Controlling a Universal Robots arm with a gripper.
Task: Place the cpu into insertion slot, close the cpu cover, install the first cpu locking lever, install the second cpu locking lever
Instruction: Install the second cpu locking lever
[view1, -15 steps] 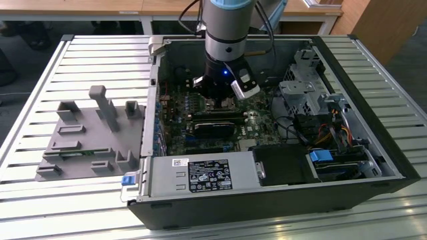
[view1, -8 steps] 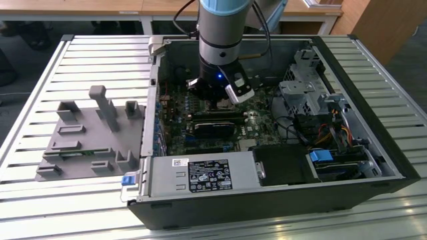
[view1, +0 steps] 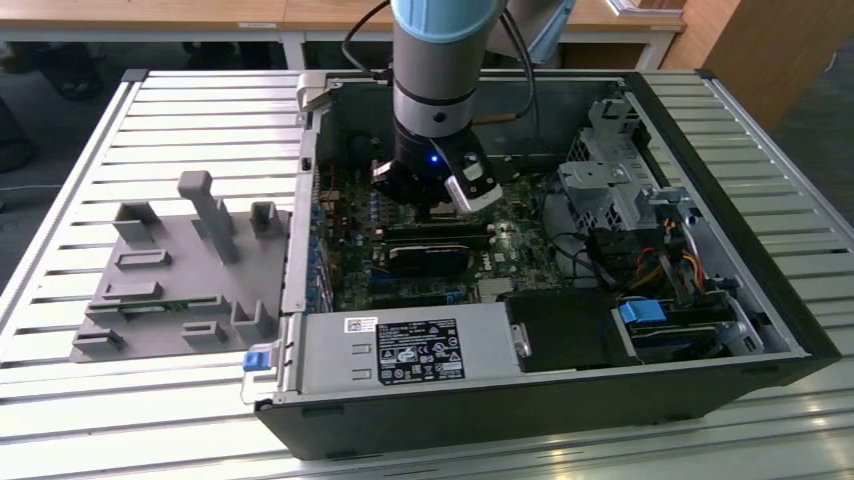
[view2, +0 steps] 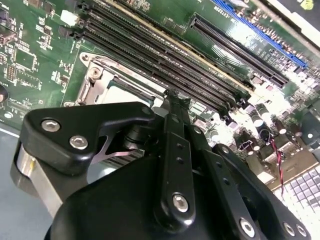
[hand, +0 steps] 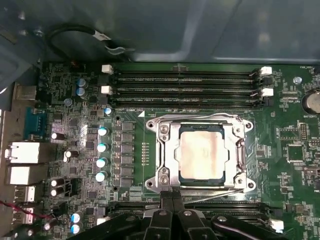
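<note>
In the first wrist view the gripper stands nearest, its black fingers pressed together in a narrow stance, holding nothing, tips at the edge of the insertion slot. Just beyond them the cpu lies flat in the slot, with the cpu cover seemingly down around it, though that is hard to judge. Farther off run the memory slots. In the exterior view the arm reaches down into the open computer case.

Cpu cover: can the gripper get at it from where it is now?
Probably yes. The gripper sits right at the edge of the cpu cover, which lies flat around the cpu, with nothing between them.
</note>
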